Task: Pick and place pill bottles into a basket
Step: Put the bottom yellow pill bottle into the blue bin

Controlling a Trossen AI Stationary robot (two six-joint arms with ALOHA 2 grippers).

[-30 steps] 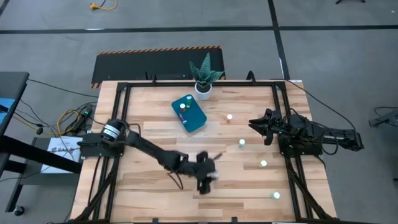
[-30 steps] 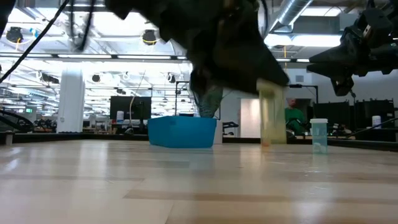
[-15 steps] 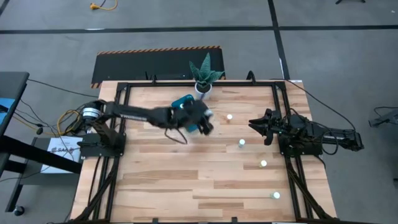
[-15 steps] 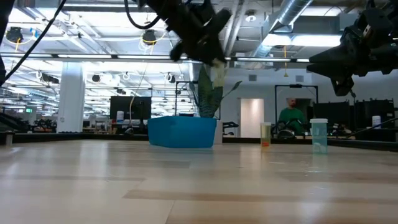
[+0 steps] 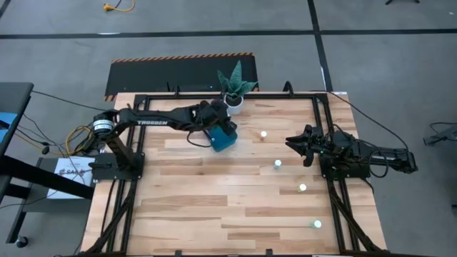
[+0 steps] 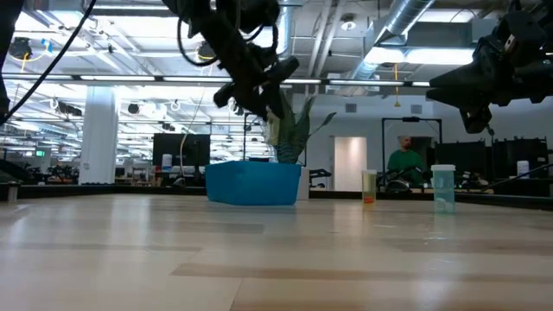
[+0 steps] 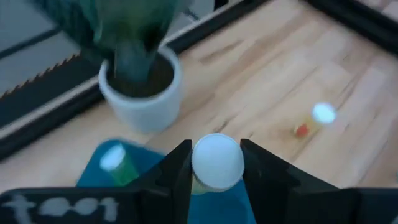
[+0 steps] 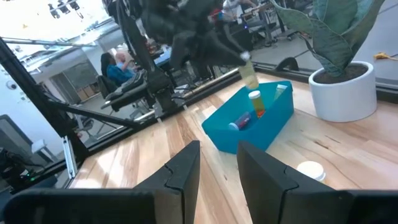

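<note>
My left gripper point(image 5: 218, 121) reaches over the teal-blue basket point(image 5: 224, 137) at the table's far middle and is shut on a pale-green pill bottle with a white top point(image 7: 217, 160). The bottle also shows in the low view point(image 6: 274, 128) and the right wrist view point(image 8: 249, 76). Up to three bottles lie inside the basket point(image 8: 256, 104). Several more bottles stand on the table's right half point(image 5: 263, 133), point(image 5: 277, 164), point(image 5: 303, 188), point(image 5: 317, 224). My right gripper point(image 5: 296, 146) is open and empty, held above the table's right side. My left gripper pinches the bottle by its upper part, just under the white top point(image 7: 200, 182), between its two fingers. The fingers come from above, slanting toward the table's far right. The bottle hangs tilted below them point(image 8: 249, 79), clear of the basket.
A white pot with a green plant point(image 5: 233, 100) stands just beyond the basket at the far edge. A black frame point(image 5: 143, 100) runs round the tabletop. A person point(image 6: 404, 164) shows in the room behind. The table's near left is bare wood point(image 5: 178, 207).
My left gripper has risen from the table's near middle with the bottle and swung toward the far edge. It now stands over the basket, still shut on the bottle. My right arm has kept still.
</note>
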